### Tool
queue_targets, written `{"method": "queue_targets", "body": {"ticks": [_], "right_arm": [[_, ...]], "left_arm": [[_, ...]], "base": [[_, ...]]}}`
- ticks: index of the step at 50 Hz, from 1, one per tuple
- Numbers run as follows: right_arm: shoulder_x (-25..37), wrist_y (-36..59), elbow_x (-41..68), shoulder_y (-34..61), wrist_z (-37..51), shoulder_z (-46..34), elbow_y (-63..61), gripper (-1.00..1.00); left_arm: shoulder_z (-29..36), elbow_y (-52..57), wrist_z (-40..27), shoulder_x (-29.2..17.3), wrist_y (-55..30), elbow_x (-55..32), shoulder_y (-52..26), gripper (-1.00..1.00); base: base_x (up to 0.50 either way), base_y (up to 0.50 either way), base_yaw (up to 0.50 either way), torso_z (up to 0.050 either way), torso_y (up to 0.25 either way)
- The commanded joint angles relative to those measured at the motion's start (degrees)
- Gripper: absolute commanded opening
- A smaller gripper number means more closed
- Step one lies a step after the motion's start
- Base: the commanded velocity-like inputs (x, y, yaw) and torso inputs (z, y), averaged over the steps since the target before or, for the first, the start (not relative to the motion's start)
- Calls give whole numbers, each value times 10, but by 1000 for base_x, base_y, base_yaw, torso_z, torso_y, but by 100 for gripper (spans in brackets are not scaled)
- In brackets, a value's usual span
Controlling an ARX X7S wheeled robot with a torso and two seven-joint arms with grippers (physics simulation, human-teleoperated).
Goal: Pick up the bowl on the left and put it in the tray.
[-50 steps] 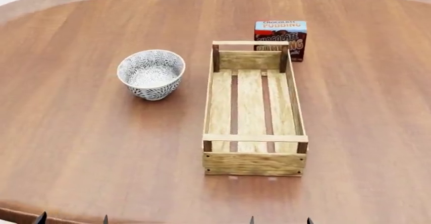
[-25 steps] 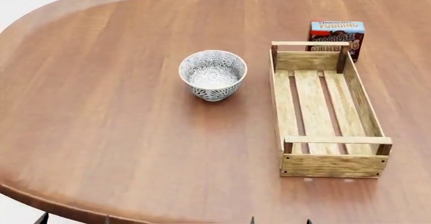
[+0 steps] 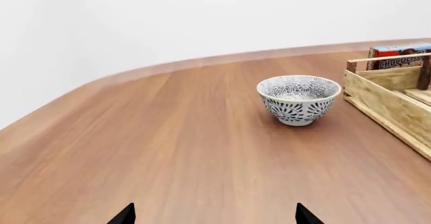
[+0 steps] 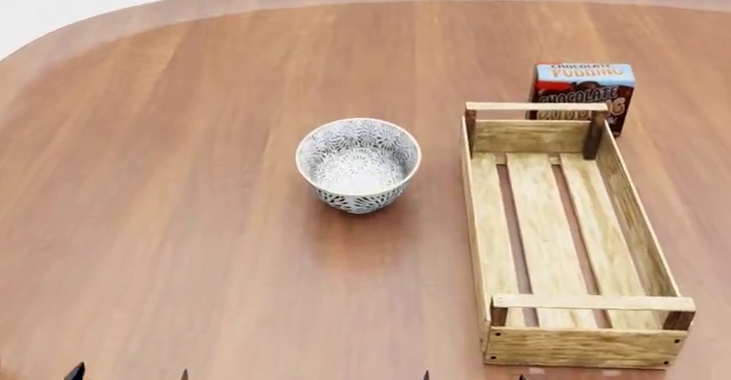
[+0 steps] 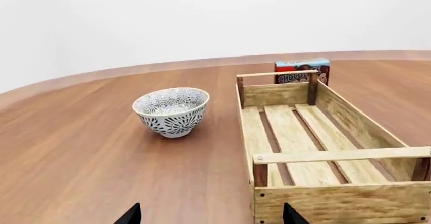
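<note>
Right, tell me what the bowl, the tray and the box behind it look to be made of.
The bowl looks like glazed ceramic: smooth white body with a grey-blue floral print inside and out. The tray looks like unfinished light wood: visible grain, slatted floor, darker corner posts. The pudding box seems to be printed cardboard, judging by its flat faces and coloured lettering.

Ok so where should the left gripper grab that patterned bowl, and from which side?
Probably the rim of the bowl, coming from above: it stands upright and open with nothing inside, so one finger can go inside the wall. Take the side away from the tray, where the table is bare.
</note>
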Motion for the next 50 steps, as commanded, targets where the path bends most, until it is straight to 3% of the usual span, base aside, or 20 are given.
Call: {"method": "queue_targets", "body": {"ticks": [1, 27, 35, 39, 50], "right_arm": [[-6, -4, -7, 0, -8, 7, 2, 100], [3, 5, 8, 6, 4, -2, 1, 100], [11, 56, 21, 15, 12, -3, -11, 100], [28, 133, 41, 17, 23, -2, -85, 100], [85, 460, 176, 120, 99, 62, -369, 100]], "left_arm": [[-5, -4, 7, 6, 7, 11, 0, 100], [10, -8, -9, -3, 1, 12, -8, 100], [10, 2, -20, -6, -23, 14, -13, 100], [12, 64, -16, -14, -79, 10, -10, 100], [-15, 353, 16, -48, -387, -84, -68, 100]], "base": [[500, 0, 0, 0, 0], [500, 0, 0, 0, 0], [13, 0, 0, 0, 0], [0, 0, 0, 0, 0], [0, 0, 0, 0, 0]]}}
